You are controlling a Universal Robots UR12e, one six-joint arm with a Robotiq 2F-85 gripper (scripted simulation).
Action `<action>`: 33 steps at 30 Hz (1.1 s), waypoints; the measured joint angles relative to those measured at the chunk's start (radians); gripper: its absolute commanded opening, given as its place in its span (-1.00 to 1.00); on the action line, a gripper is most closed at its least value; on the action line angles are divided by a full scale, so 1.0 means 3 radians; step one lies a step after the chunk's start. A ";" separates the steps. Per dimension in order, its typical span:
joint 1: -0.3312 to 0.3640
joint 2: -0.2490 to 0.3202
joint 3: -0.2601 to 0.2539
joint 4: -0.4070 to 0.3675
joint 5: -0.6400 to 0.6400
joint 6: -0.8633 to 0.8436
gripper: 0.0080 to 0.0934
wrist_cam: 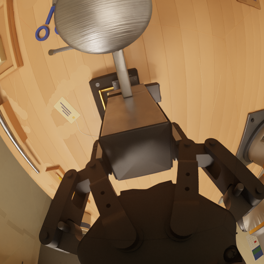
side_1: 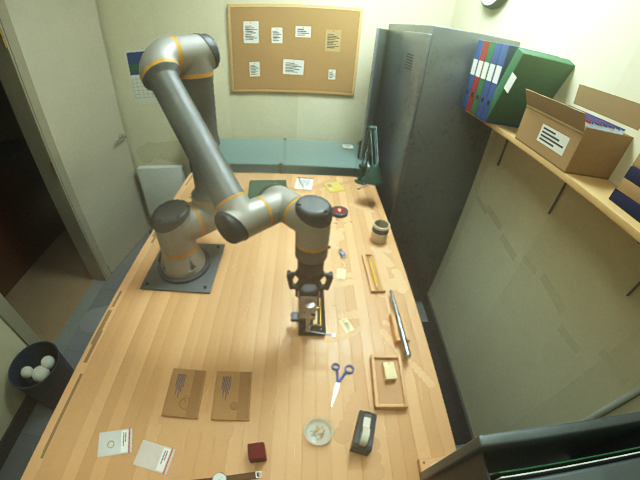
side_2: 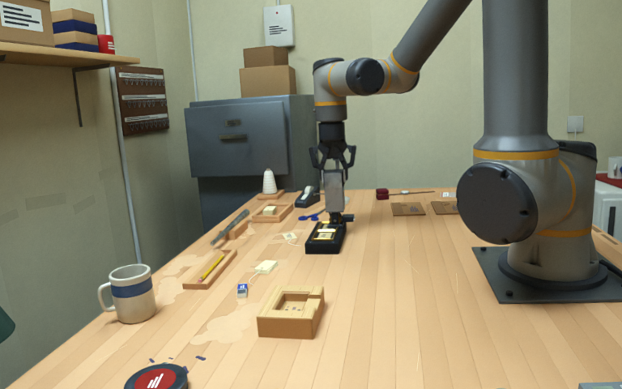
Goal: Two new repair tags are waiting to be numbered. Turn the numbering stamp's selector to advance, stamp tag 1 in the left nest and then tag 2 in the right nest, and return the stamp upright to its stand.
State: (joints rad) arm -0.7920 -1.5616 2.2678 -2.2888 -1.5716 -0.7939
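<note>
The black nest block [side_2: 325, 237] [wrist_cam: 98, 86] is partly hidden under the stamp, and only one brass-framed nest with its tag shows. The numbering stamp [side_2: 334, 191] [wrist_cam: 134, 128] [side_1: 309, 309] is a grey metal body with a thin stem and a round steel knob. The stamp is held upright by my gripper [side_2: 333, 167] [wrist_cam: 136, 152], which is closed on its body. The stamp's lower end stands on the far end of the nest block. The wooden stand [side_2: 291, 311] sits empty, nearer the second side camera, apart from the block.
The robot base [side_2: 546, 220] fills the bench's right side. A loose tag [wrist_cam: 66, 109] [side_2: 289, 236] lies left of the block, blue scissors [side_1: 339, 375] beyond it. A pencil tray [side_2: 210, 269], a mug [side_2: 128, 293], a steel bar [side_1: 399, 323] and a tape dispenser [side_1: 364, 432] line the wall edge.
</note>
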 measured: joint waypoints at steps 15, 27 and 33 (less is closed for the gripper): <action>0.0000 0.0028 0.0014 -0.0038 0.0001 -0.0001 -1.00; -0.0001 0.0040 0.0027 -0.0069 0.0001 -0.0001 -1.00; -0.0001 0.0045 0.0032 -0.0082 0.0001 -0.0001 -1.00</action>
State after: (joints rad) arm -0.7923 -1.5480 2.2775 -2.3134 -1.5713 -0.7942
